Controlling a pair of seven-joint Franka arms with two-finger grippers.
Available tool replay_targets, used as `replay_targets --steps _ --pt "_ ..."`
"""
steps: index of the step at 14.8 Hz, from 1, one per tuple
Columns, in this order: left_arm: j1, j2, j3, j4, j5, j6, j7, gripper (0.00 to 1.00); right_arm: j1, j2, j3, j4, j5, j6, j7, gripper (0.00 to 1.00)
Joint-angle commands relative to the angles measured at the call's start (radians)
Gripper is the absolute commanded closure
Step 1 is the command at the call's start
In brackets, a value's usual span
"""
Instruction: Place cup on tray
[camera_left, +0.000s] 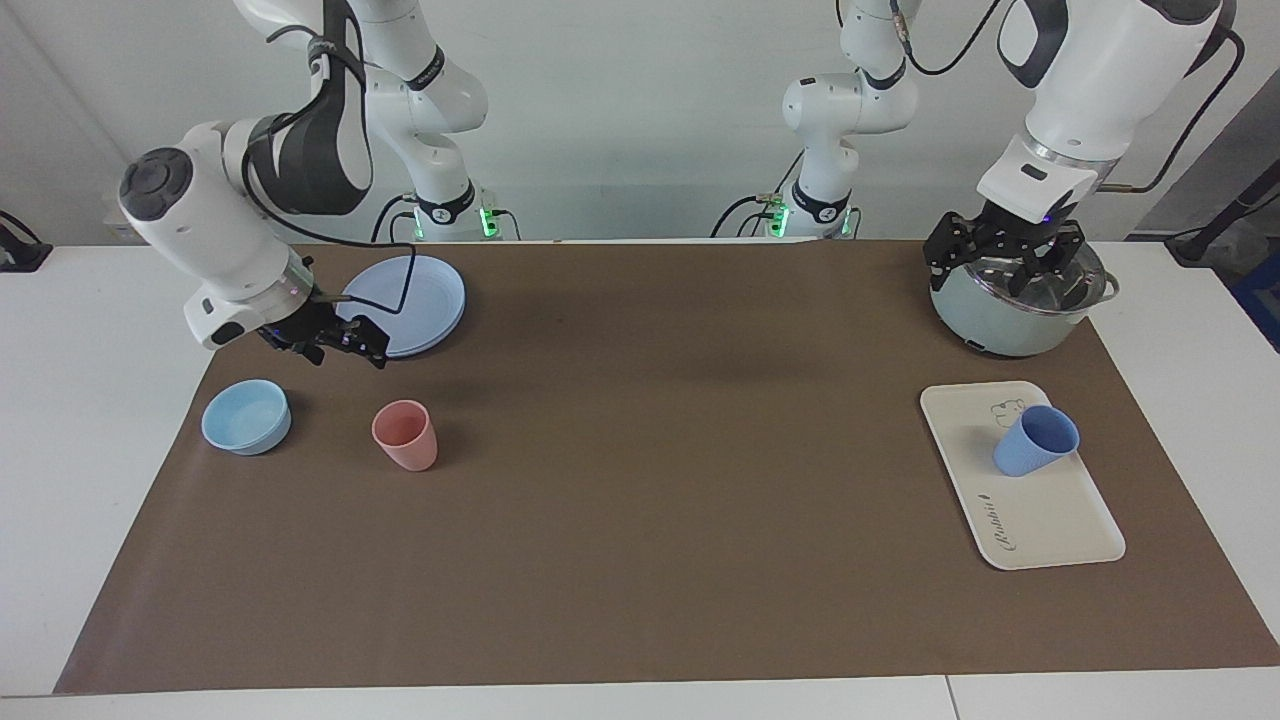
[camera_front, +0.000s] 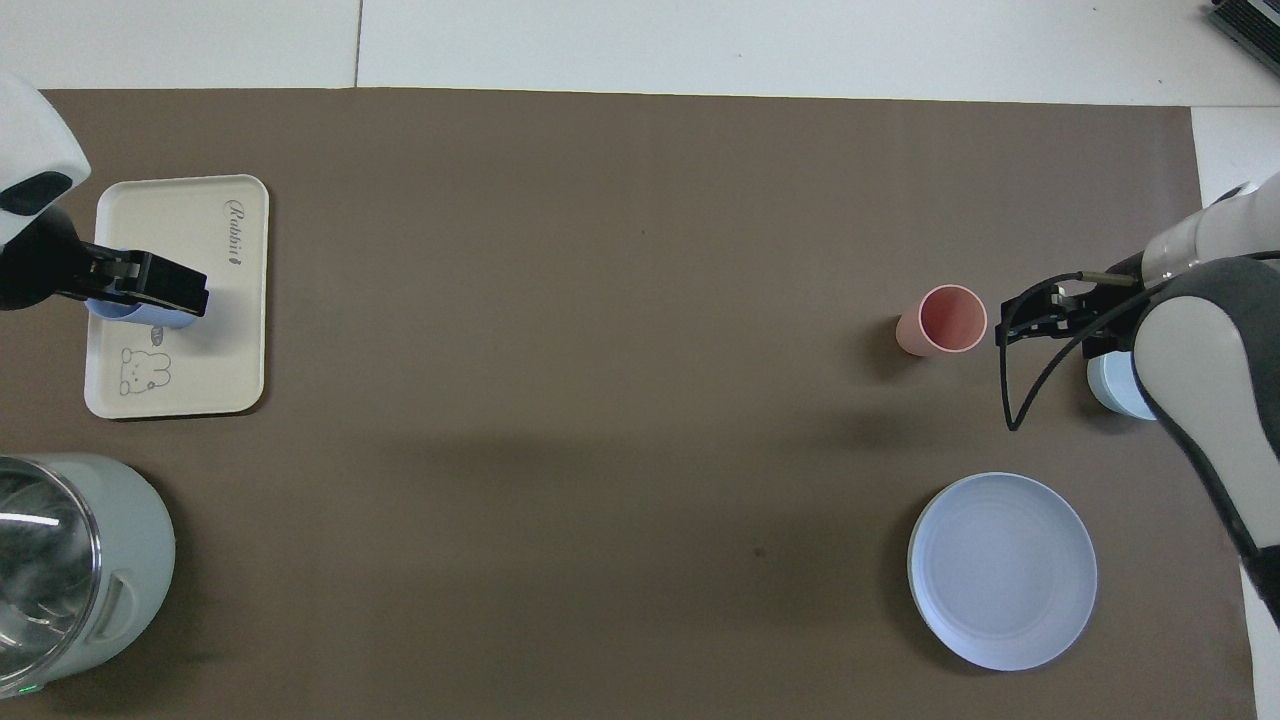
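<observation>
The periwinkle-blue cup (camera_left: 1037, 441) stands on the cream tray (camera_left: 1045, 520), at the tray's end nearer the robots, beside the bear drawing. My left gripper (camera_left: 1003, 267) hangs open and empty high above the tray, well clear of the cup. Seen from overhead, the left gripper (camera_front: 150, 290) covers most of the cup (camera_front: 128, 313) on the tray (camera_front: 185, 235). My right gripper (camera_left: 340, 343) is open and empty in the air near the bowl and the pink cup, at the right arm's end of the table.
A salmon-pink cup (camera_left: 405, 435) and a low light-blue bowl (camera_left: 246, 416) stand at the right arm's end, with a round blue plate (camera_left: 401, 304) nearer the robots. A grey-green pot (camera_left: 1010, 300) with a glass lid sits near the left arm's base.
</observation>
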Motion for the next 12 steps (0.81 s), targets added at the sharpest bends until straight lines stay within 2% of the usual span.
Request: replay_targets --steps 1,3,5,8,12 --pt "-0.001 -0.036 0.004 -0.059 0.02 0.046 -0.008 0.0 0.027 -0.067 0.001 0.004 -0.033 -0.011 -0.049 0.0" --pt "-0.001 -0.051 0.004 -0.097 0.018 0.102 -0.061 0.0 0.067 -0.08 0.001 0.053 -0.04 -0.046 -0.047 0.0" --pt "-0.002 -0.051 0.004 -0.087 0.021 0.064 -0.043 0.0 0.078 -0.077 0.003 0.11 -0.092 -0.098 -0.041 0.0" --pt "-0.004 -0.05 0.004 -0.07 0.024 0.016 -0.03 0.0 0.078 -0.078 -0.002 0.153 -0.106 -0.173 -0.038 0.0" --pt "-0.001 -0.053 0.004 -0.073 0.023 0.001 -0.004 0.0 0.073 -0.05 0.0 0.272 -0.139 -0.287 -0.038 0.0"
